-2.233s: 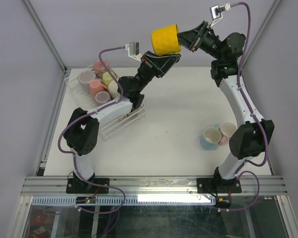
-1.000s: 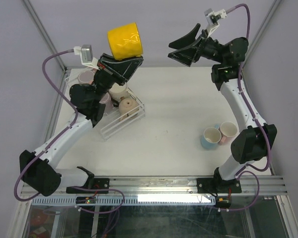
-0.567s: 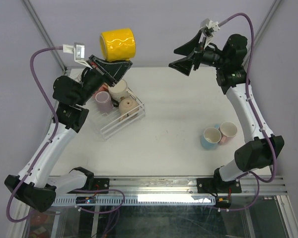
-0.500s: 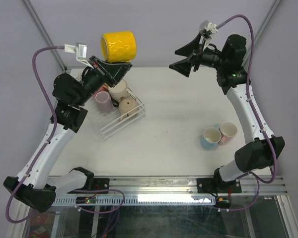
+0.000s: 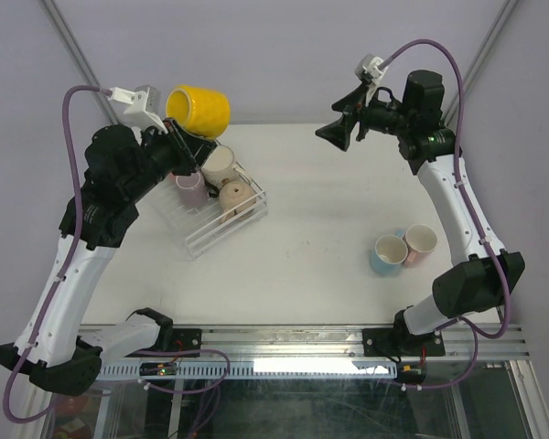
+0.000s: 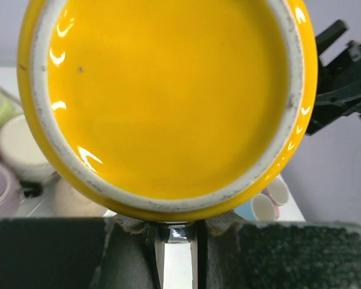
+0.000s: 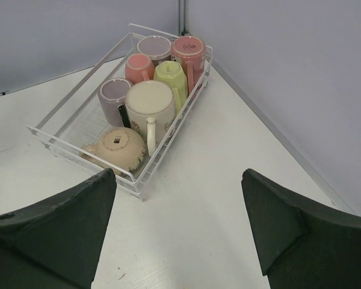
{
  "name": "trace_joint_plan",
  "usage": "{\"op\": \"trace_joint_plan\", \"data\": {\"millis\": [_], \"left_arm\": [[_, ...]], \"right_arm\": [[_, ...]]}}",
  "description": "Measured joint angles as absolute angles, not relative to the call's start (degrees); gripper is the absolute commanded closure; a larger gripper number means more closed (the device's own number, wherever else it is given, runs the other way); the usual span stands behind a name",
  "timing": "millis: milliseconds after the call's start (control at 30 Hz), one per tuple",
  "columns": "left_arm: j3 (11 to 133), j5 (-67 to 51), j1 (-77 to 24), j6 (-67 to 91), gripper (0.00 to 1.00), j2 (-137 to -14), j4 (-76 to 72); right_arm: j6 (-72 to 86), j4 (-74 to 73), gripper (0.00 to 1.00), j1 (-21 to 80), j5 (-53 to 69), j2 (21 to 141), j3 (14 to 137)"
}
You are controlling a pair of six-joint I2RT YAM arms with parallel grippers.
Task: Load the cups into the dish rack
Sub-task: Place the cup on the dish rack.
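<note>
Yellow cup (image 5: 199,110) now in left pincer (image 5: 185,139), nearer dish rack (image 5: 229,225); right pincer (image 5: 334,130) retreated.

Lighting bright, even, diffuse. Shadows on bench (image 5: 329,229) faint, soft. White glare spots on yellow cup (image 6: 168,90) underside, left wrist view. Right wrist view: near jaws dark, slightly soft.

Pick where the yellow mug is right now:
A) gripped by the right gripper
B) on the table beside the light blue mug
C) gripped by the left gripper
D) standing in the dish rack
C: the left gripper is shut on the yellow mug, which hangs in the air by the dish rack, while the right gripper is open and empty.
</note>
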State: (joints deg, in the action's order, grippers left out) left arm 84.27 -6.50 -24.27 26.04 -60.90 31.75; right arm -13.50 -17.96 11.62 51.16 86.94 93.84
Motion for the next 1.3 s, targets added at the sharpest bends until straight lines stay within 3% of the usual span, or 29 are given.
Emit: {"op": "trace_joint_plan", "data": {"millis": [633, 1300], "left_arm": [[93.91, 11.53, -24.27, 24.69, 1.0, -67.31, 58.5], [83.96, 19.7, -23.86, 33.61, 1.0, -70.06, 58.72]], "right_arm": [[-17.78, -22.9, 0.12, 11.6, 47.75, 86.94, 92.4], [-18.61, -23.86, 0.12, 11.62, 47.07, 87.29, 90.72]]}}
